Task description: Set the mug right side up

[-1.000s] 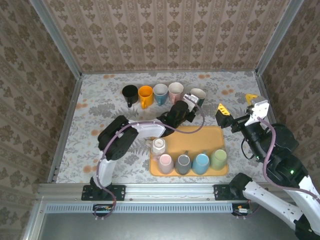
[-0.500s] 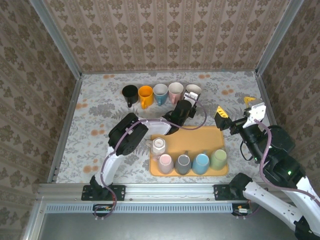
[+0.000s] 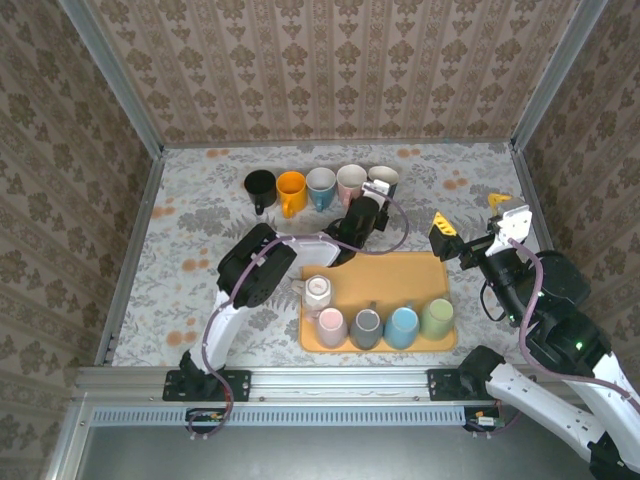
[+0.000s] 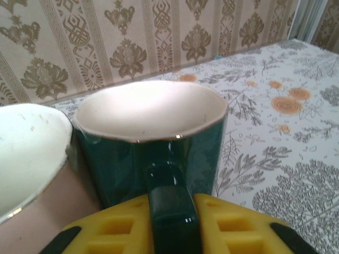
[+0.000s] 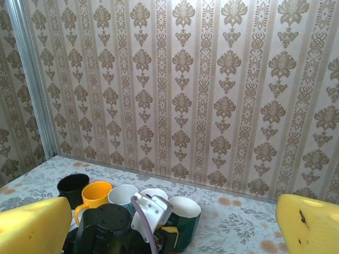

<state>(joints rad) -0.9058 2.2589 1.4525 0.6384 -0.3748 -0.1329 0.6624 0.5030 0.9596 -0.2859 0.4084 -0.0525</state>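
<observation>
Leftward along the back row goes the green mug (image 3: 383,178), carried by the left arm from a spot a little further right until it sits at the row's right end, just beside the pink mug (image 3: 351,180). It now stands mouth up, its long axis vertical, on the table behind the tray (image 3: 420,268).

The left claw (image 4: 169,219) sits narrow around the mug's handle, one yellow finger on each side. Whether it is pinching or has slackened, I cannot tell. The mug lies straight ahead of this claw, its handle pointing back between the fingers, so the likely next move is to let go and back out along the handle's line without nudging the mug.

The right claw (image 3: 472,212) hangs wide and holds nothing, well apart over the table's right side.
</observation>
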